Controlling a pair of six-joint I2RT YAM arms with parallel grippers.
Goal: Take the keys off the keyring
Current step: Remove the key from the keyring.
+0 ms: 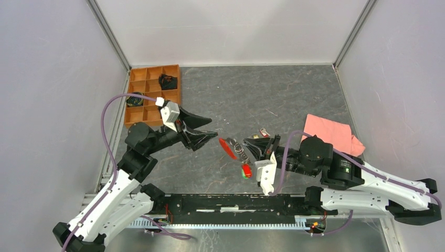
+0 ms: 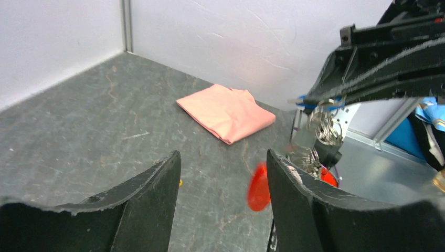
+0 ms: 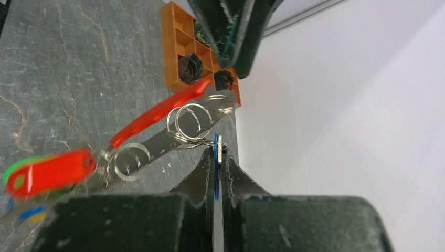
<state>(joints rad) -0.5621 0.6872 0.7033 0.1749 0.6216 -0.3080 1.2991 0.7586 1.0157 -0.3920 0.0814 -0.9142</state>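
right gripper [image 3: 216,153] pinching blue key [image 3: 215,168], I think; keyring [image 1: 240,150] dangles off it, red strap [image 1: 227,148] pokes toward left gripper [image 1: 212,129], which is wide open just beside it

Noting keyring [image 1: 240,149] hanging mid-table between left gripper [image 1: 213,128] and right gripper [image 1: 247,146], keys [image 1: 245,170] dangling on its near side. Finding divided tray [image 1: 154,68] sitting far left, cloth [image 1: 328,131] lying far right.

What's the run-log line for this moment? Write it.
left gripper: open, empty, near red strap | right gripper: shut on blue key | keyring: held up, keys not yet all off
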